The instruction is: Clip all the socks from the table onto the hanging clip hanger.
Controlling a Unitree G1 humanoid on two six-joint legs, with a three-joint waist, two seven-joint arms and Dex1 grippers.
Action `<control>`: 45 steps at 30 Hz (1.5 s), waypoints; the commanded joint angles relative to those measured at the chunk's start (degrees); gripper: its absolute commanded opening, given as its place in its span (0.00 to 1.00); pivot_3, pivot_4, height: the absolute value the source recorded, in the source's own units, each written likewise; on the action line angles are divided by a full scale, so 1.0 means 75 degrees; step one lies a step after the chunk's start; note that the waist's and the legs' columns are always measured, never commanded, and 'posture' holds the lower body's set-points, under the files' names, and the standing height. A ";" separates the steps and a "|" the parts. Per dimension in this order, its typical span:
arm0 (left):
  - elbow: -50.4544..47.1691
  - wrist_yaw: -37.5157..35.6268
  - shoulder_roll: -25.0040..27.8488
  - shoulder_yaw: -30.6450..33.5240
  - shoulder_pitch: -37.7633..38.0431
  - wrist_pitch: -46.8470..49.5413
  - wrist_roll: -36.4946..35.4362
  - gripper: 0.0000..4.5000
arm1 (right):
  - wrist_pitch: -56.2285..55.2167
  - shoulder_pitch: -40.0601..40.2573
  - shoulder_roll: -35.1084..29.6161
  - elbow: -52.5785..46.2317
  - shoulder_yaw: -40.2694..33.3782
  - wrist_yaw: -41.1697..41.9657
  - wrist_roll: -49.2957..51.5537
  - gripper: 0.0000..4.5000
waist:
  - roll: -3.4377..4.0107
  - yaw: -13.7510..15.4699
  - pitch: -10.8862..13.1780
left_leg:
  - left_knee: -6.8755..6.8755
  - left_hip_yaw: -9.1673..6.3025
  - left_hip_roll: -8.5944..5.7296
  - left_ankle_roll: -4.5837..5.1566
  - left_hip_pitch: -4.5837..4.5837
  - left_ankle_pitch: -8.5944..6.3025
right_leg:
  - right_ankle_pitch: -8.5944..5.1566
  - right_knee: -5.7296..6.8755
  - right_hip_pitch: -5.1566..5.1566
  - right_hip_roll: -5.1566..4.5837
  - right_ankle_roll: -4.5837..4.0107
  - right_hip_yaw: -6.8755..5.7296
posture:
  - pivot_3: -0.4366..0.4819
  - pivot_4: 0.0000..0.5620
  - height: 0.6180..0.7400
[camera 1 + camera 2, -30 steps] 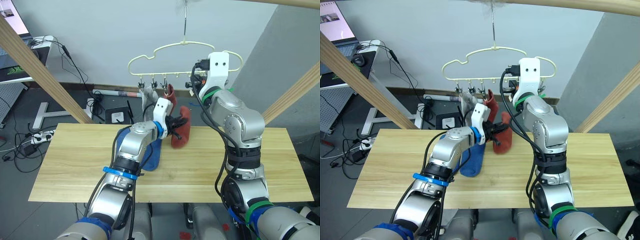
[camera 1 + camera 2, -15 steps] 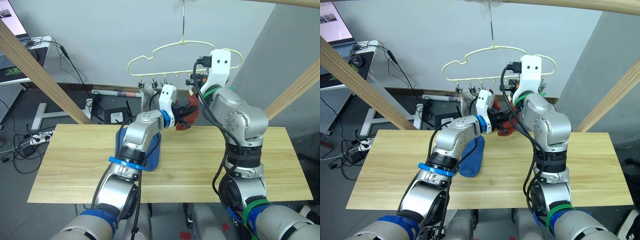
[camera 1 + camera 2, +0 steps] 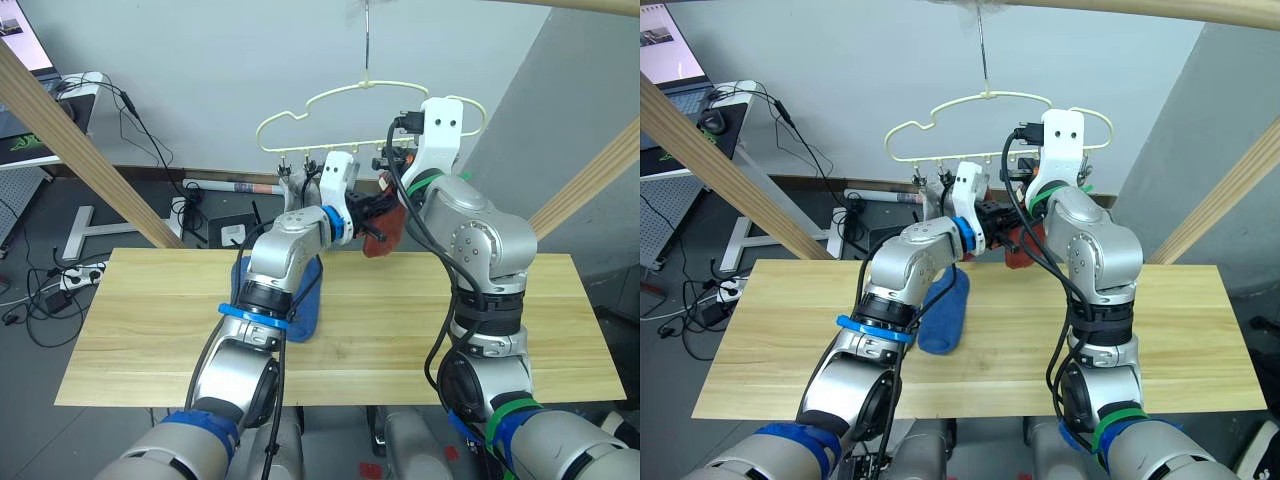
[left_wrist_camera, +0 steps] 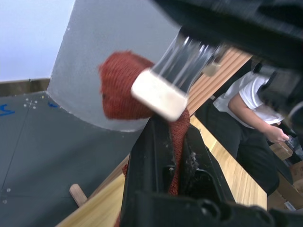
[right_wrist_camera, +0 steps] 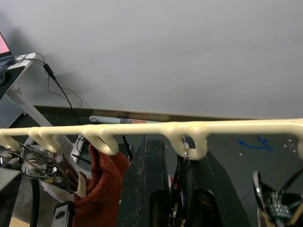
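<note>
- Three socks can be counted: one blue sock [image 3: 303,298] on the table [image 3: 150,330], a brick red sock [image 3: 382,226] held in the air, and a grey sock [image 3: 293,196] already hanging from the clip hanger [image 3: 300,112].
- The blue sock lies flat near the table's far edge, its long axis running from the near side to the far side, partly hidden by the left arm.
- The left gripper [image 4: 173,151] pinches the held red sock between its two black fingers, lifting it up to the hanger's lower bar; the sock's length trails downward from the grip.
- A silver clip [image 4: 182,71] sits right at the top of that sock in the left wrist view.
- The right gripper [image 5: 177,189] is raised at the hanger's bar, its fingers pressed on a clip [image 5: 182,163] beneath a loop.
- The hanger hangs by its hook from a wooden pole above, its bar running left to right.
</note>
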 commanded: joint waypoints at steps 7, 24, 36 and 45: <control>-0.0320 0.0057 -0.0069 0.0141 -0.0264 -0.0028 -0.0249 0.03 | -0.0180 -0.0100 0.0022 -0.0474 0.0061 0.0029 0.0110 0.00 | 0.0000 0.0000 0.0000 | -0.0001 0.0000 0.0001 0.0000 0.0000 0.0000 | 0.0000 0.0000 -0.0001 0.0000 0.0000 0.0000 | 0.50 0.47 1.00; -0.0546 -0.0129 -0.0059 0.0035 -0.0092 0.0104 -0.0287 0.07 | -0.0147 -0.0081 0.0026 -0.0515 0.0047 -0.0024 0.0089 0.62 | 0.0000 0.0000 0.0000 | -0.0001 0.0000 0.0001 0.0000 0.0000 0.0000 | 0.0000 -0.0001 -0.0001 0.0000 0.0000 0.0000 | 0.50 0.46 1.00; -0.1153 -0.0357 0.0333 -0.0497 0.0525 0.0233 -0.0146 0.86 | 0.0519 0.0349 -0.0092 -0.1159 0.0185 0.0289 0.0371 0.62 | 0.0000 -0.0003 0.0000 | -0.0003 0.0000 0.0002 -0.0001 0.0000 0.0000 | 0.0000 -0.0001 -0.0001 0.0000 0.0000 0.0001 | 0.50 0.45 1.00; -0.2153 -0.0466 0.1076 -0.0740 0.1450 0.0497 -0.0138 0.99 | 0.2053 0.1948 -0.0863 -0.3181 0.0797 0.1066 0.1070 0.62 | 0.0000 0.0003 0.0000 | 0.0000 -0.0005 0.0001 -0.0001 0.0001 0.0001 | 0.0000 0.0001 0.0003 0.0000 0.0000 0.0000 | 0.50 0.45 1.00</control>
